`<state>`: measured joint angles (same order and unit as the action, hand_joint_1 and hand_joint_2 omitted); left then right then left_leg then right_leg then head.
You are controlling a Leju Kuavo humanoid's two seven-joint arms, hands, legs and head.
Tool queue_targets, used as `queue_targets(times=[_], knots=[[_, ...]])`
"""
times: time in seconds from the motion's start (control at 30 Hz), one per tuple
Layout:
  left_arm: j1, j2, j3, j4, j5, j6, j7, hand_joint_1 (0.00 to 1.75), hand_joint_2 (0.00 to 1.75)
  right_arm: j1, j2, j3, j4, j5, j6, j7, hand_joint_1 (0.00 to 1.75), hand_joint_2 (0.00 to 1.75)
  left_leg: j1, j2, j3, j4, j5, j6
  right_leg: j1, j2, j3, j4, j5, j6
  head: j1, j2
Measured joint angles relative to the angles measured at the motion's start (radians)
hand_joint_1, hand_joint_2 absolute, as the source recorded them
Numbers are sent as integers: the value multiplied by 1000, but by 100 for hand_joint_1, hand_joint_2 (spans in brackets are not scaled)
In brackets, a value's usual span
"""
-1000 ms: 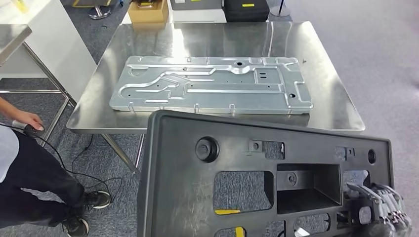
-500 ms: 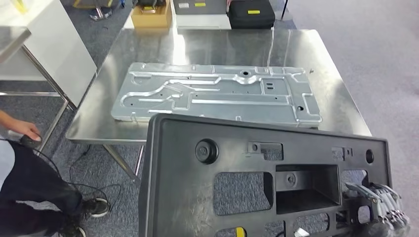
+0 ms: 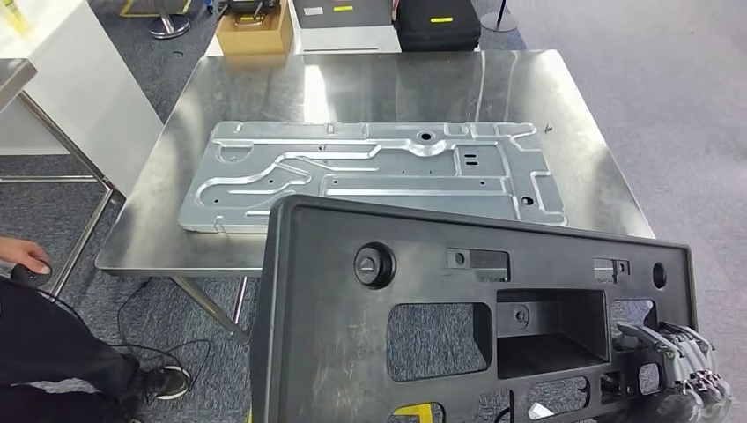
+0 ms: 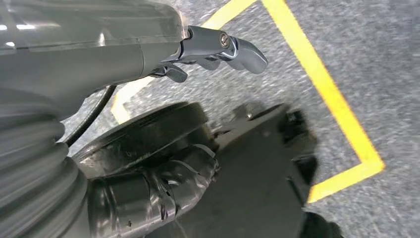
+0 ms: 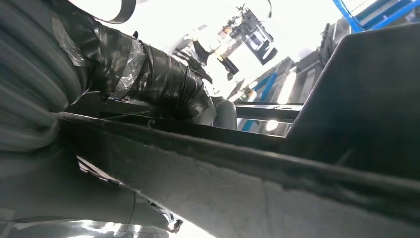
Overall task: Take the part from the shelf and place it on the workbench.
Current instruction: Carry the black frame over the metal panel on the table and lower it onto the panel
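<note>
- The right hand (image 3: 674, 361) sits at the lower right of the head view, its fingers curled around the edge of a large black plastic part (image 3: 423, 308); in the right wrist view its taped thumb (image 5: 163, 84) presses on the part's (image 5: 366, 99) rim.
- The left hand (image 4: 148, 183) shows in the left wrist view, its grey fingers standing open, not closed on the black part (image 4: 247, 188).
- The black part fills the lower half of the head view, held flat in front of the robot, short of the workbench (image 3: 388, 84).
- The steel workbench takes up the upper middle of the head view, with a long stamped metal panel (image 3: 370, 172) lying on it.
- A person's hand (image 3: 22, 256) shows at the left edge, resting on a small dark object.
- A cardboard box (image 3: 255, 35) stands on a white surface beyond the workbench, at the top.
</note>
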<state>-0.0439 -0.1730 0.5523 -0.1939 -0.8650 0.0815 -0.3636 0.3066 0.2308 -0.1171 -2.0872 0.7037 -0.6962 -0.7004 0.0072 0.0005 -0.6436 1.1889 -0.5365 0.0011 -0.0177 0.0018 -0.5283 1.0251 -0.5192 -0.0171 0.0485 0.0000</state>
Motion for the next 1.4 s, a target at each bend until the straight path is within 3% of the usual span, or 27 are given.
queue_targets(times=[0.07,0.2,0.27,0.33,0.37,0.4,0.43,0.5,0.53,0.57,0.67,0.73,0.83,0.87,0.9,0.93,1.0,1.07,1.17,1.23,1.27,1.33,1.37,1.4], knots=[[0,1,0,0,0,1,1,0,175,-1,0,0,1,-2,0,0,175,175,-4,0,45,-145,89,11,2,3,25,-1,-23,14,0,0],[-1,2,0,0,-1,1,2,0,175,-2,-1,0,2,-3,0,0,175,175,-3,-1,64,-166,74,32,2,0,32,5,-40,35,1,0],[0,2,0,0,-3,2,3,0,175,-3,-2,0,2,-7,0,0,175,175,1,0,80,-177,71,44,2,-2,-9,90,-78,42,2,0],[-1,2,0,0,-4,2,4,0,175,-3,-4,0,5,-9,0,0,175,175,-1,1,89,-178,62,51,2,-2,-93,224,-123,45,2,0],[-1,2,0,0,-5,2,4,0,175,-3,-6,0,7,-10,0,0,175,175,-3,0,95,-178,56,53,2,-2,-129,268,-125,46,2,0],[0,2,0,0,-5,2,4,0,175,-3,-7,0,9,-10,0,0,175,175,-3,-1,103,-177,49,53,2,-2,-148,277,-107,46,2,0],[0,2,0,0,-5,3,5,0,175,-3,-7,0,11,-10,0,0,175,175,-4,-2,113,-176,42,51,2,-2,-148,247,-68,45,2,0],[1,1,0,0,-5,4,5,0,175,-4,-8,0,13,-11,0,0,175,175,-5,-5,131,-173,24,45,4,-2,-111,125,23,38,3,0],[1,1,0,0,-5,5,5,0,175,-5,-8,0,14,-12,0,0,175,175,-7,-6,135,-170,16,40,6,-2,-91,72,47,33,3,0],[1,1,0,0,-5,5,5,0,175,-5,-8,0,14,-12,0,0,175,175,-9,-6,137,-169,11,35,9,-2,-80,43,55,28,2,0],[-3,1,0,0,-6,7,7,0,175,-6,-9,0,16,-12,0,0,175,175,-11,-5,139,-171,2,22,8,0,-72,25,45,15,1,0],[-6,1,0,0,-6,11,7,0,175,-7,-9,0,16,-12,0,0,175,175,-9,-4,129,-137,-22,11,2,0,-62,15,43,5,0,0],[-5,1,1,0,-6,18,8,0,175,-9,-9,0,16,-11,0,0,175,175,-2,-4,30,48,-97,-2,1,-5,-49,11,35,-7,-2,0],[-4,1,1,0,-6,19,8,0,175,-9,-9,0,17,-11,0,0,175,175,0,-4,-4,99,-106,-5,2,-4,-46,11,32,-8,-2,0],[-3,1,1,0,-6,21,9,0,175,-10,-9,0,18,-10,0,0,175,175,2,-4,-23,117,-95,-7,1,-4,-42,11,28,-7,-2,0],[-3,1,1,0,-7,26,11,0,175,-10,-9,0,19,-10,0,0,175,175,3,-4,-23,93,-62,-8,1,-2,-36,11,24,-6,-3,0],[-2,1,1,0,-7,37,15,0,175,-10,-9,0,21,-9,0,0,175,175,5,-4,21,-33,24,-5,1,0,-22,11,14,0,-2,0],[-4,1,2,0,-8,43,17,0,175,-11,-9,0,21,-9,0,0,175,175,1,-4,60,-133,63,3,3,1,-17,13,7,11,-2,0],[-6,1,3,0,-9,47,18,0,175,-12,-9,0,21,-8,0,0,175,175,-2,-6,67,-156,61,19,4,1,-16,9,4,29,-1,0],[-6,1,3,0,-9,49,18,0,175,-14,-9,0,21,-8,0,0,175,175,1,-5,75,-168,65,33,3,0,-23,33,-15,38,-1,0],[-6,1,3,0,-9,50,19,0,175,-15,-9,0,21,-8,0,0,175,175,3,-4,79,-173,67,40,2,0,-41,72,-38,41,-1,0],[-7,0,3,0,-10,48,20,0,175,-16,-10,0,22,-9,0,0,175,175,1,-2,81,-175,65,48,2,-1,-106,197,-94,46,-1,0],[-7,0,3,0,-10,45,20,0,175,-16,-10,0,23,-9,0,0,175,175,-1,-3,82,-174,64,50,2,-1,-138,251,-109,47,-1,0],[-7,0,4,0,-10,41,20,0,175,-16,-10,0,25,-9,0,1,175,175,-2,-3,84,-173,61,51,2,-1,-157,278,-106,48,-1,0]])
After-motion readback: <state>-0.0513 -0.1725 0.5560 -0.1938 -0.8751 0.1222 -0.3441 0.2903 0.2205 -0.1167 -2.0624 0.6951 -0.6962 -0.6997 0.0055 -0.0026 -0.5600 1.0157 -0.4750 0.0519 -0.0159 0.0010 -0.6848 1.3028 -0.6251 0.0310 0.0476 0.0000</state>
